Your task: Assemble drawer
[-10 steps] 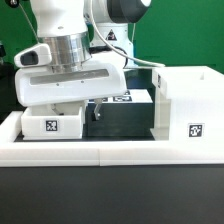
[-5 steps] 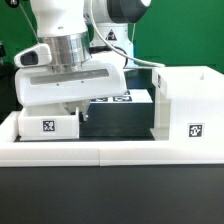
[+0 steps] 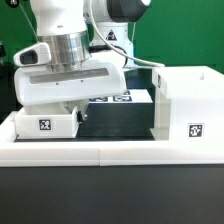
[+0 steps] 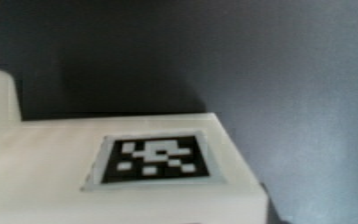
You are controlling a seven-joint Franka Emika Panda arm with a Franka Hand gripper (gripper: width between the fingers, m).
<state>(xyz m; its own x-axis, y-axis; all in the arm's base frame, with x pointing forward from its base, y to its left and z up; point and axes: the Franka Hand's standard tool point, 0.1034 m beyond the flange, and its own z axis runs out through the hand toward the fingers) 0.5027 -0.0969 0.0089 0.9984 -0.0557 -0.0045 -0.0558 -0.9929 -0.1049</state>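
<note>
Landmark: tall white plastic box housing (image 3: pixel 186 95), standing at the exterior view's right on the black tabletop (image 3: pixel 120 125), with a black-and-white square tag (image 3: pixel 195 129) on its near face.

Well to the exterior view's left of the housing: small open-topped white plastic tray (image 3: pixel 45 124), a square tag on its front wall, just behind the low white rail (image 3: pixel 100 152). Between that tray and the housing, further back: flat white sheet with tags on top, partly hidden by the arm.

Directly above the tray: white two-finger gripper (image 3: pixel 72 108), pointing down, its broad body covering the tray's back edge. One dark finger (image 3: pixel 82 113) visible at the tray's housing-side corner. Jaws nearly closed, most likely clamped on the tray's housing-side wall.

Exterior view only: the whole layout of housing, tray, tagged sheet and rail.

Wrist view only: a very close, blurred look at a flat white plastic surface (image 4: pixel 43 150) bearing a square marker (image 4: pixel 158 158), dark tabletop beyond its edge. Cannot tell which piece that surface belongs to. Gripper opening not shown there.
</note>
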